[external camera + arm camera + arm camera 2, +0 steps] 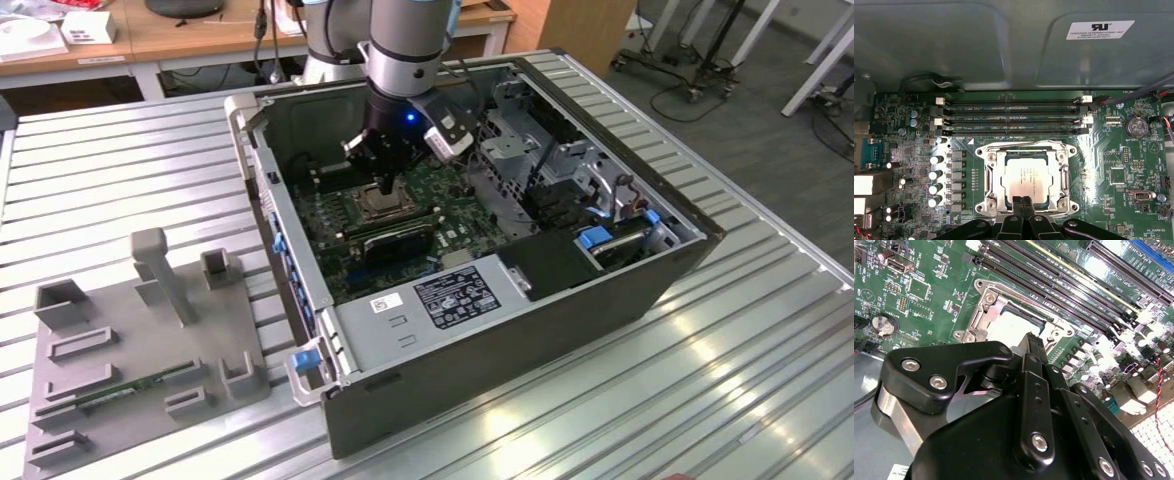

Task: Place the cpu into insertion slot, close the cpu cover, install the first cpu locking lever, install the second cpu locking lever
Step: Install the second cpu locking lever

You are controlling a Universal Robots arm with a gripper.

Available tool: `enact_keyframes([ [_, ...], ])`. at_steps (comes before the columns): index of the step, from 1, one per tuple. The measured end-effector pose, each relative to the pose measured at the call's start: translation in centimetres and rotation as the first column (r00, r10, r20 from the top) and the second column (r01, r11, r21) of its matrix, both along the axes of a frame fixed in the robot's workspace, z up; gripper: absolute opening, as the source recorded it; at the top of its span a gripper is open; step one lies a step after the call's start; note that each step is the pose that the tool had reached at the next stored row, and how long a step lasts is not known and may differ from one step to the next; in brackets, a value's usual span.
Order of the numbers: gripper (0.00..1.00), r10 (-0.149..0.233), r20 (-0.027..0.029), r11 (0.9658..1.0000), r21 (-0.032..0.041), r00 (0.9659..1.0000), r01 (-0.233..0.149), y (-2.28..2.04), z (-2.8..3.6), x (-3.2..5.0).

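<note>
Cpu (1026,180) sits in the insertion slot (985,172), claw (1022,200) pressed together touching it.

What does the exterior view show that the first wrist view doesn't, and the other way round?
Exterior view alone: the whole open computer case on a slatted metal table, with a grey parts holder beside it.

First wrist view alone: a close look at the cpu lying in the insertion slot, the cpu cover framing it, plus long memory slots.

Both: the hand, its tips together, over the socket on the green board.
</note>
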State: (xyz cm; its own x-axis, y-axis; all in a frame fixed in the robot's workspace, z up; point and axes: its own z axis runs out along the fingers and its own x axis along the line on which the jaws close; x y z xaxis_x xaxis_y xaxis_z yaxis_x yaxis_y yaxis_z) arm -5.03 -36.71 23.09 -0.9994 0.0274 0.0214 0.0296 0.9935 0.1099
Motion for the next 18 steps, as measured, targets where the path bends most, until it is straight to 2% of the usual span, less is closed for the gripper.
enact_keyframes([
  [8, 0.11, 0.0, -0.0001, 1.0, -0.0005, 1.0, 0.0, 0.14, 0.0, 0.0],
  [11, 0.11, 0.0, -0.0003, 1.0, -0.0044, 1.0, 0.0, 0.46, 0.0, 0.01],
  [14, 0.11, 0.0, -0.0013, 0.9999, -0.0121, 1.0, 0.0, 0.72, 0.0, 0.03],
  [18, 0.11, 0.0, -0.0013, 0.9999, -0.0123, 1.0, 0.0, 0.73, 0.0, 0.03],
])
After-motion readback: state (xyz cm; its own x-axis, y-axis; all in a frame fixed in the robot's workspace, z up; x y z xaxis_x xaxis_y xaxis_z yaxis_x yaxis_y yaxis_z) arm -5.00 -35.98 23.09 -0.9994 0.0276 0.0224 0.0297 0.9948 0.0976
